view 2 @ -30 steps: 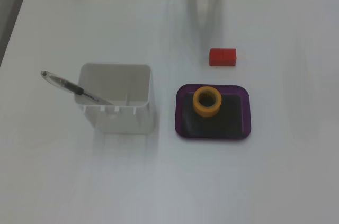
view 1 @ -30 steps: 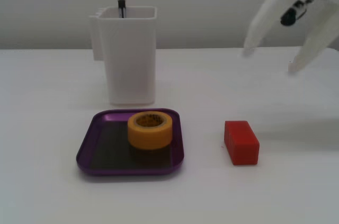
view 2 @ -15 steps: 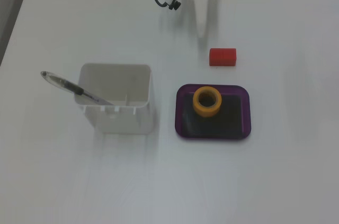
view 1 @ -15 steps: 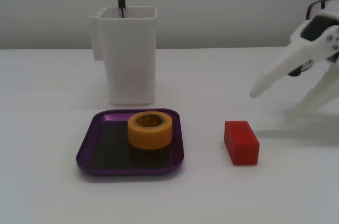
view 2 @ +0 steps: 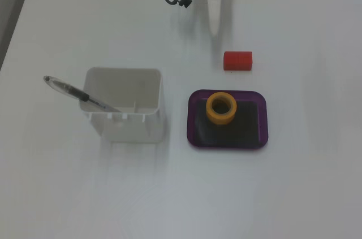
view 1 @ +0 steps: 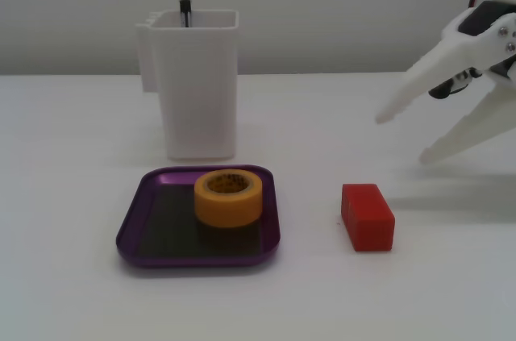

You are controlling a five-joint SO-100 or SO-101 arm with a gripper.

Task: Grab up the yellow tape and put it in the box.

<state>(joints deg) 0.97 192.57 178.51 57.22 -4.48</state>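
The yellow tape point(view 1: 228, 197) lies flat inside the purple box point(view 1: 137, 232), toward its back right part as a fixed view shows it; it also shows in the box from above point(view 2: 220, 108), with the box rim point(view 2: 195, 137) around it. My white gripper point(view 1: 401, 138) is open and empty at the right edge of that view, raised above the table, well apart from the tape. From above it point(view 2: 215, 29) points down from the top edge, beyond the red block.
A red block point(view 1: 368, 217) lies right of the box; it shows from above point(view 2: 237, 61) between the gripper and the box. A tall white container point(view 1: 197, 83) with a pen point(view 2: 79, 95) in it stands behind the box.
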